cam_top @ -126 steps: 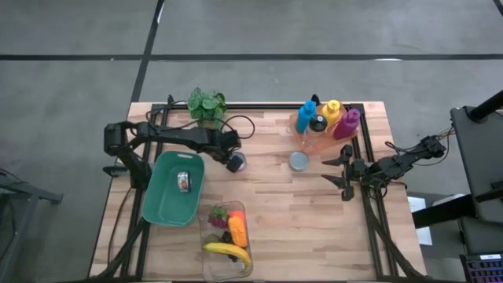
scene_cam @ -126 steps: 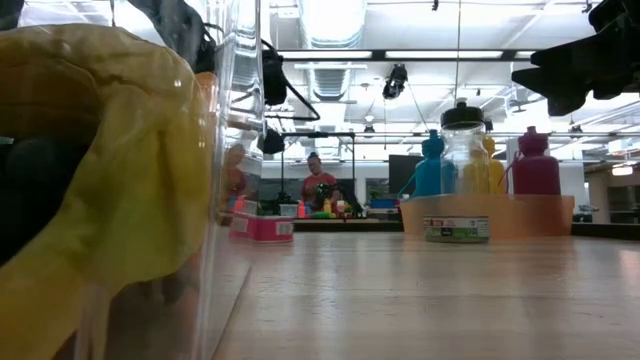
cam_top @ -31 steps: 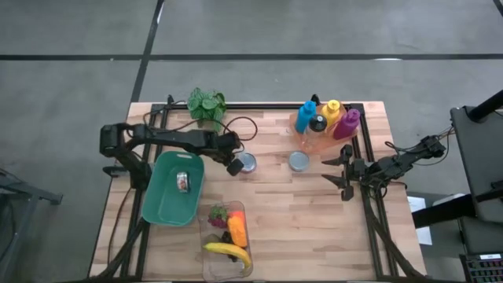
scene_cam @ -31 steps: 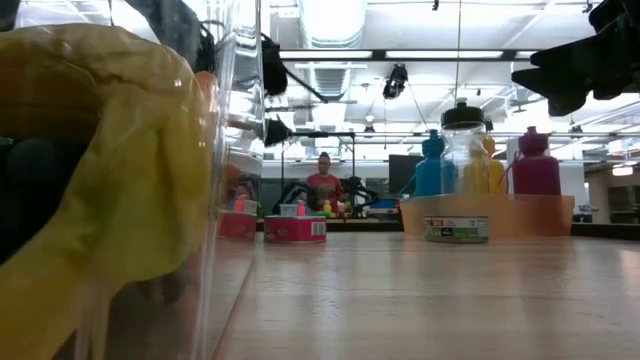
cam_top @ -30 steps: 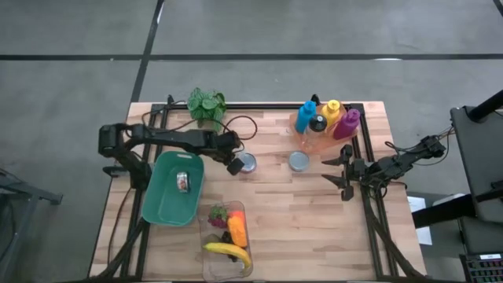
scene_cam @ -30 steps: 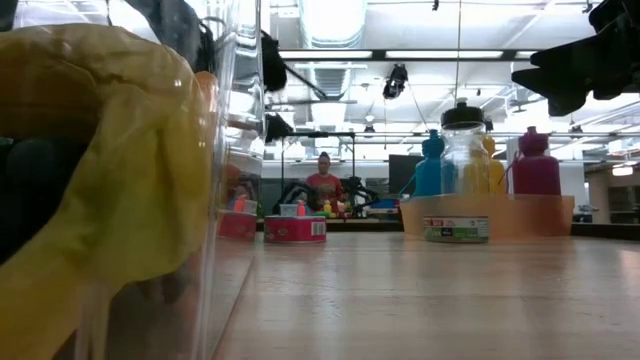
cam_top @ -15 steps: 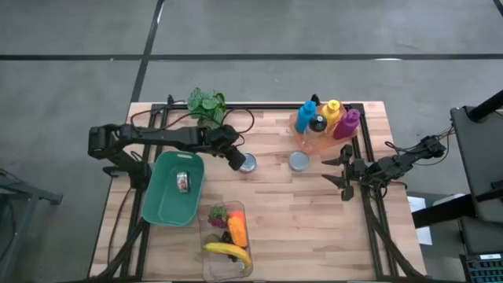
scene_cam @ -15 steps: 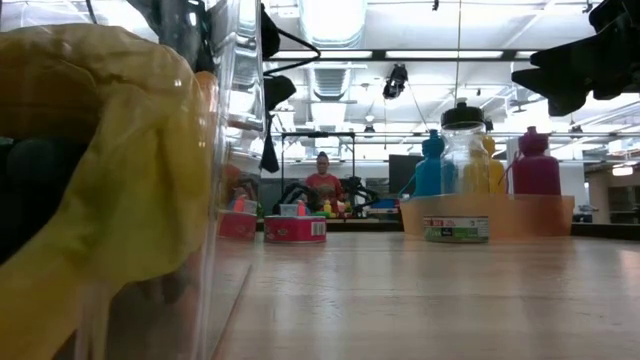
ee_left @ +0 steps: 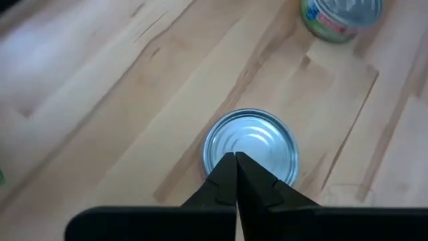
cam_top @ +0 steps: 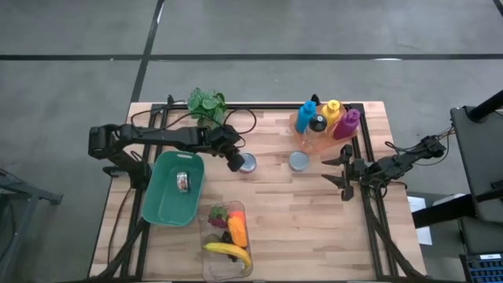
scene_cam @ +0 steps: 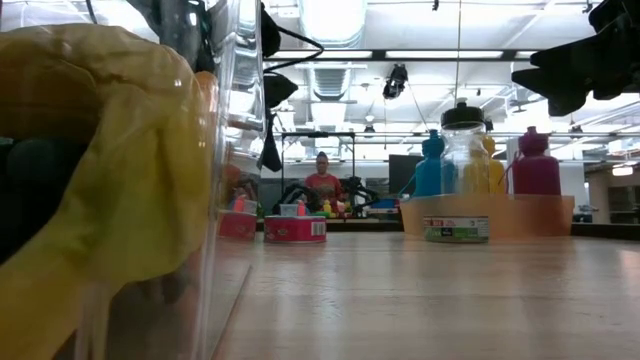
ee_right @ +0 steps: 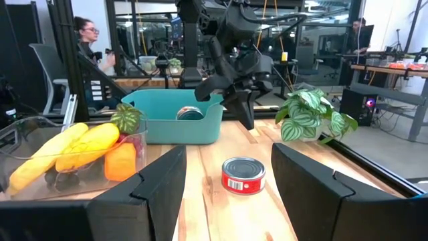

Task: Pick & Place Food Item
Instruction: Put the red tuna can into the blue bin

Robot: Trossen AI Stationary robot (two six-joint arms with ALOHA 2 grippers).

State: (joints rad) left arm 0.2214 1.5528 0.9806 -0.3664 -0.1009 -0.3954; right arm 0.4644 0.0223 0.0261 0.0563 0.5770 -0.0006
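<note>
A red-labelled can [cam_top: 247,163] stands upright on its base on the wooden table, also seen in the low view [scene_cam: 295,229]. My left gripper [cam_top: 234,163] is shut and hangs just above the can's left side, clear of it in the right wrist view [ee_right: 244,119]. In the left wrist view its shut tips [ee_left: 235,161] point at the can's lid [ee_left: 257,137]. A green-labelled can [cam_top: 298,161] stands farther right. A teal bin [cam_top: 161,206] holds another can [cam_top: 183,181]. My right gripper [cam_top: 343,177] waits open at the table's right edge.
A clear box [cam_top: 214,263] near the front edge holds a banana, an orange piece and other fruit. Coloured bottles [cam_top: 326,122] stand in an orange plastic holder at the far right. A potted plant [cam_top: 207,104] stands at the far edge behind my left arm.
My left gripper has risen above the red can and tipped more steeply downward, drawing slightly toward the far edge; it stays shut. The red can has moved a little to the right.
</note>
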